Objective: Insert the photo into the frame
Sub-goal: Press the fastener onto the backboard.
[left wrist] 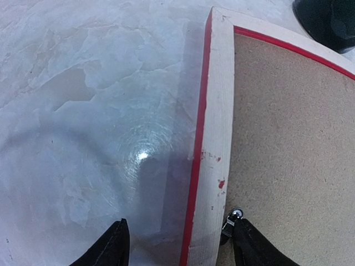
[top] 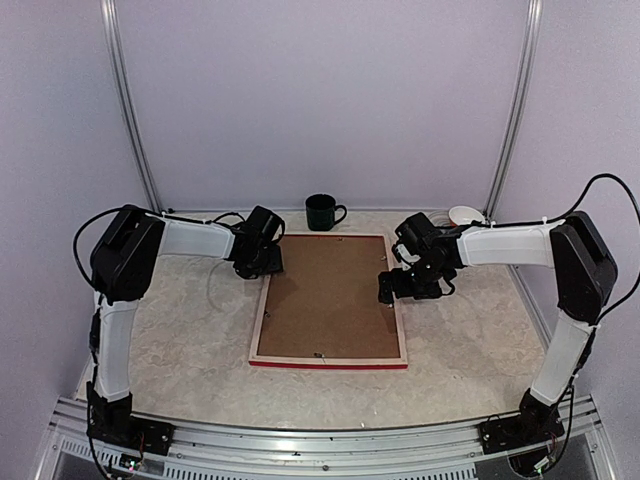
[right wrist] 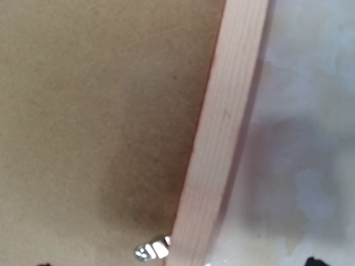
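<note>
Two wide claws: left claw (left wrist: 181,246) astride frame (left wrist: 213,138) rail, right claw (right wrist: 175,262) probably too; wrist views show side clip (left wrist: 232,219)

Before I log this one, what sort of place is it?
Likely a lab robot cell, not a home: bare pale walls with aluminium uprights, a marble-look table, and a frame, mug and bowl as props.

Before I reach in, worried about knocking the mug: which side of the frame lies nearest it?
The far short side of the frame: the mug stands just beyond it. The other three sides lie farther off.
</note>
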Robot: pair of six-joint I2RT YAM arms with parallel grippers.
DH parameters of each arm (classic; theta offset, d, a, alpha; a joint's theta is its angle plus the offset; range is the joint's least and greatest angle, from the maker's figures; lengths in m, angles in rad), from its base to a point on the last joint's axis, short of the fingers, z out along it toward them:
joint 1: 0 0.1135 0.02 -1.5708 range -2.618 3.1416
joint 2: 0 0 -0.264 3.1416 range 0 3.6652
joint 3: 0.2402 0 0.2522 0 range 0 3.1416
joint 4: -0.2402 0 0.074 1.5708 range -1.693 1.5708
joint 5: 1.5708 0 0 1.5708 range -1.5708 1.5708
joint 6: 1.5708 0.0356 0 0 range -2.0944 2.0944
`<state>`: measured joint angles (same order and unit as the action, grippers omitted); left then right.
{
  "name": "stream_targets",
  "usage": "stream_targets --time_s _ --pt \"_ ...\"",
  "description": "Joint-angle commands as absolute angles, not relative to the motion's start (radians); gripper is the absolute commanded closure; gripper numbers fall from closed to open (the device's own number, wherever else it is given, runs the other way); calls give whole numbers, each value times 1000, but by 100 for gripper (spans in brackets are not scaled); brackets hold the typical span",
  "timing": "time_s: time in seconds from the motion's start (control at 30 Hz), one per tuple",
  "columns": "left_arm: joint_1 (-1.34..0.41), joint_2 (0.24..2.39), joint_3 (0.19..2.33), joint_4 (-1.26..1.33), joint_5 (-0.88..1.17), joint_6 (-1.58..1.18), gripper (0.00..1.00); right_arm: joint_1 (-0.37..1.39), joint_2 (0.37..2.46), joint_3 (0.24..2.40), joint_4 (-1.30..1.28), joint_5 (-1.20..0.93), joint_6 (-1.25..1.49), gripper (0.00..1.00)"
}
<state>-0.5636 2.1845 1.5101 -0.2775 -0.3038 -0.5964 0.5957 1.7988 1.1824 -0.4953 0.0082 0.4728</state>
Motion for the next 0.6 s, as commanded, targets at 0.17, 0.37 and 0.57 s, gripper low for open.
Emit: stream_targets --time_s 0.17,0.37,0.57 --pt "-560 2187 1506 -255 -326 -583 41 606 1776 1174 -482 22 477 1" --pt "-560 2203 1537 -283 -330 -580 43 606 1776 1178 -486 23 474 1" --pt "-560 2221 1540 -294 -333 -581 49 606 1776 1181 -490 28 470 1"
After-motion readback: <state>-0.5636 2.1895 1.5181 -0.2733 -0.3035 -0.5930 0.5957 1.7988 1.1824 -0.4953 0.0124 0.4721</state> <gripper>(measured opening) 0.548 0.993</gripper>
